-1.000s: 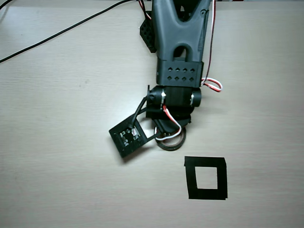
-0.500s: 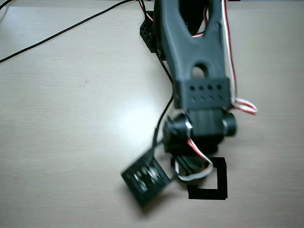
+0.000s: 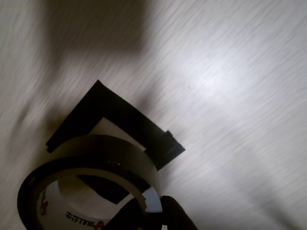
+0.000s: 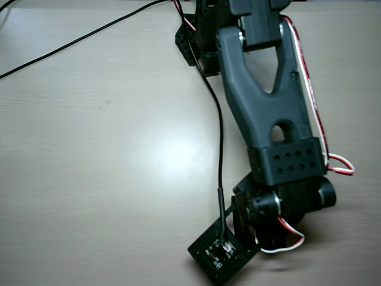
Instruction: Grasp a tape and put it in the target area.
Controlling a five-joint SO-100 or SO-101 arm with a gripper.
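Note:
In the wrist view a dark roll of tape [image 3: 96,153] with a white printed core fills the lower left. My gripper [image 3: 153,218] is shut on its rim, and one dark fingertip [image 3: 173,215] shows at the bottom edge. The tape stays sharp while the table is blurred. Behind and below the roll lies the target area [image 3: 125,119], a square black frame with a pale inside, partly covered by the roll. In the overhead view the arm [image 4: 268,113] hides the gripper, the tape and the target.
The table [image 3: 230,86] is pale wood grain. In the overhead view the wrist camera board [image 4: 218,252] hangs near the bottom edge, a black cable [image 4: 218,149] runs up to the arm's base [image 4: 202,36], and another cable [image 4: 71,44] crosses the top left.

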